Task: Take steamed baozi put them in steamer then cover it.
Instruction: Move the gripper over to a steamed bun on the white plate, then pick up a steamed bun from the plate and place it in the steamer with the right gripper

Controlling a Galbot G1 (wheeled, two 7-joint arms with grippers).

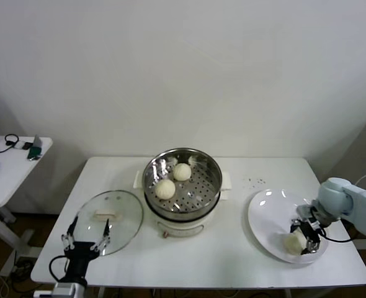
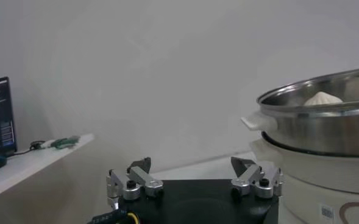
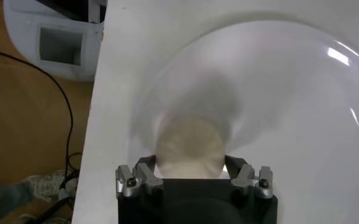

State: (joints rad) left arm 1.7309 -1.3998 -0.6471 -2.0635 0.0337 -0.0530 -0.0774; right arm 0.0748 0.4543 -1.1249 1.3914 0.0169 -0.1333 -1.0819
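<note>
head view: left hand (image 1: 83, 243) parked at near left bench (image 1: 220, 261) edge, fingers spread wide, holding nothing, just at the near rim of the cover (image 1: 108, 221) lying flat on the bench. right hand (image 1: 307, 236) down on the white plate (image 1: 267, 214), fingers either side of one baozi (image 1: 293, 242), touching it on both flanks in the right wrist view. farther back, steamer (image 1: 183, 186) at mid bench, two baozi (image 1: 173, 180) inside, uncovered.

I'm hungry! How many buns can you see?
3. Two buns sit in the steamer. One bun is on the plate, between the right hand's fingers.
</note>
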